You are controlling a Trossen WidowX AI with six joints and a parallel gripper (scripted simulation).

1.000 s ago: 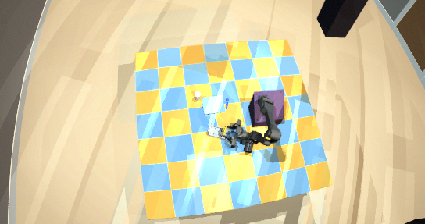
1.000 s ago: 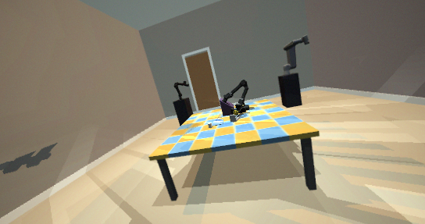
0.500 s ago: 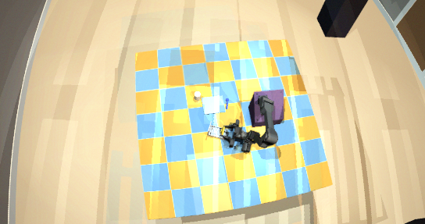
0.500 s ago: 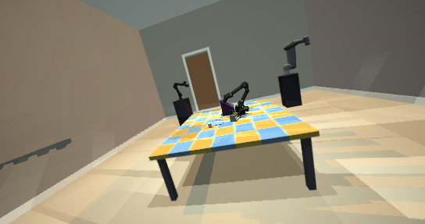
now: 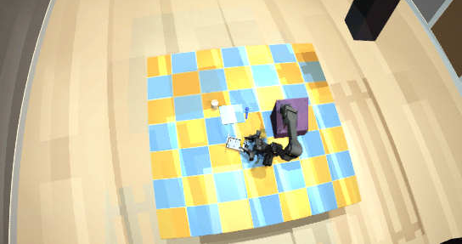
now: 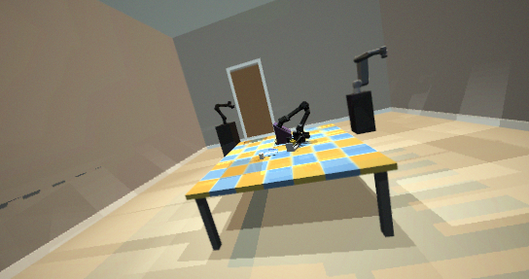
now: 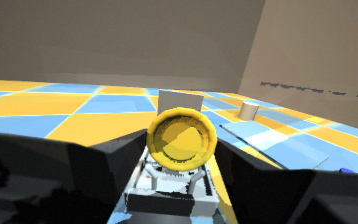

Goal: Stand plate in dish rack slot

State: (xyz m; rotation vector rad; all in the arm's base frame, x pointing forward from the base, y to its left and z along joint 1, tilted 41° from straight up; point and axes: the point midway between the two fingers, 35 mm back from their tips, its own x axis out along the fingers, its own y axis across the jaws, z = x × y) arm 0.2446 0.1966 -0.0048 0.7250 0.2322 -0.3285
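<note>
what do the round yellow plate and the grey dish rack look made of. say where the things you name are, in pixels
The round yellow plate (image 5: 243, 143) (image 7: 209, 138) looks like glossy plastic or glazed ceramic, with bright patches; the grey dish rack (image 5: 231, 144) (image 7: 145, 204) maybe painted metal, its posts thin and smooth.

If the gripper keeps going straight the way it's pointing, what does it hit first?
Probably the dish rack, just ahead of and below the yellow plate in the gripper; depth is unclear.

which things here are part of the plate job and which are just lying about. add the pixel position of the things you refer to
Part of the job:
- yellow plate (image 5: 243, 142) (image 7: 206, 119), held upright
- dish rack (image 5: 233, 144) (image 7: 172, 204)
- gripper (image 5: 247, 145) (image 7: 181, 137), shut on the plate

Just lying about:
- small pale cup-like thing (image 5: 214, 104) (image 6: 261, 156) (image 7: 248, 110)
- flat pale square (image 5: 231, 114)
- small blue thing (image 5: 247, 109) (image 7: 347, 170)
</note>
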